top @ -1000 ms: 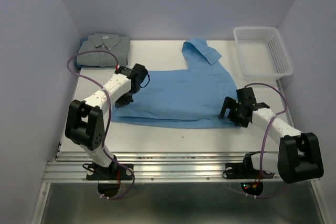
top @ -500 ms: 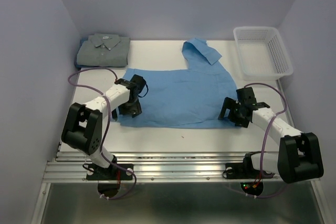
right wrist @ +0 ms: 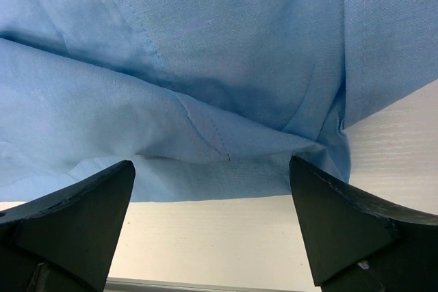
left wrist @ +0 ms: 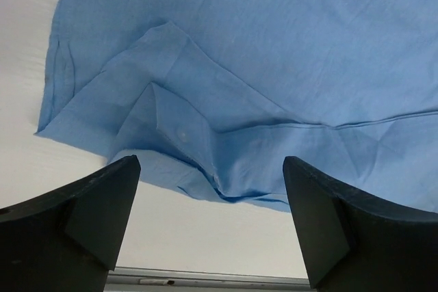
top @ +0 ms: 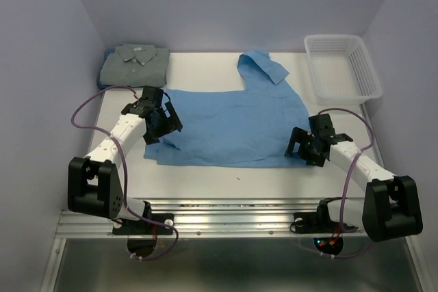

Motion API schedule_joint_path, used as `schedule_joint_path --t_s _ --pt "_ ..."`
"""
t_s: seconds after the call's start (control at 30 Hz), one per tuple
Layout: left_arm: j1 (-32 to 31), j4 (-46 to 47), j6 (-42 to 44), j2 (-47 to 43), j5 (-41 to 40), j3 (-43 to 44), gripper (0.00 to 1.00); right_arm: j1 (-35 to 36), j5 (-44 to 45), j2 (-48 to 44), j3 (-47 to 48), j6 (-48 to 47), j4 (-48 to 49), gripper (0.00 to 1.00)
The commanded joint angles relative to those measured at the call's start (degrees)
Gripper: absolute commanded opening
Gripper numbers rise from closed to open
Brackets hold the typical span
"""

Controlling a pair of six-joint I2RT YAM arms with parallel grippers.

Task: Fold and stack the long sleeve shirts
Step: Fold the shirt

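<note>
Here, the light blue shirt is seen spread flat on the table across the middle of the overhead frame, with one flap of cloth reaching toward the upper centre. The grey-green shirt is found already folded, collar uppermost, in the upper left corner, well apart from the white basket at the upper right. It is judged to be parked there as the base on which the blue one is to be stacked.

The left gripper is held over the left edge of the blue shirt with its jaws spread fully wide, and nothing is gripped. In the left wrist view a buttoned cuff is shown doubled inward over the body of the shirt, above the gap between the fingers. That lie is judged to be meant to narrow the garment, and the wide jaws to leave the fold undisturbed.

The right gripper is placed at the lower right corner of the shirt, likewise wide open and empty. In the right wrist view the hem is framed between its fingers, so a grasp there is judged to be the likely next need. Folding of the blue shirt is taken as only partly done, and stacking as not yet done
</note>
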Motion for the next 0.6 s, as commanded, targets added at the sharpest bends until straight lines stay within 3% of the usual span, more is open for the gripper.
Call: schedule_joint_path --t_s 0.0,0.1,0.2,0.3,0.37,0.4,0.57 --pt "1.35 4.72 0.32 2.4 6.24 -1.85 0.99 -0.32 0.17 -2.23 2.39 -0.88 -1.17 1.0" --pt "1.44 4.99 0.14 3.19 5.9 -2.38 0.92 -0.32 0.52 -2.93 2.74 -0.97 -1.79 1.0" --pt "1.52 3.76 -0.21 4.16 2.12 -2.82 0.78 -0.32 0.62 -3.46 2.92 -0.97 -2.14 1.0" --pt "1.61 6.13 -0.73 5.82 2.11 -3.26 0.53 -0.32 0.44 -4.43 3.36 -1.05 -3.28 1.0" --pt "1.61 8.14 -1.26 6.79 2.9 -3.18 0.14 -0.32 0.26 -5.39 3.97 -1.4 -4.42 1.0" --pt "1.61 8.68 -1.35 7.32 3.34 -2.83 0.0 -0.32 0.18 -6.1 4.41 -1.58 -6.26 1.0" --pt "1.61 8.69 -1.26 3.3 2.12 -1.16 0.0 -0.32 -1.41 -11.54 7.48 -2.55 -8.38 1.0"
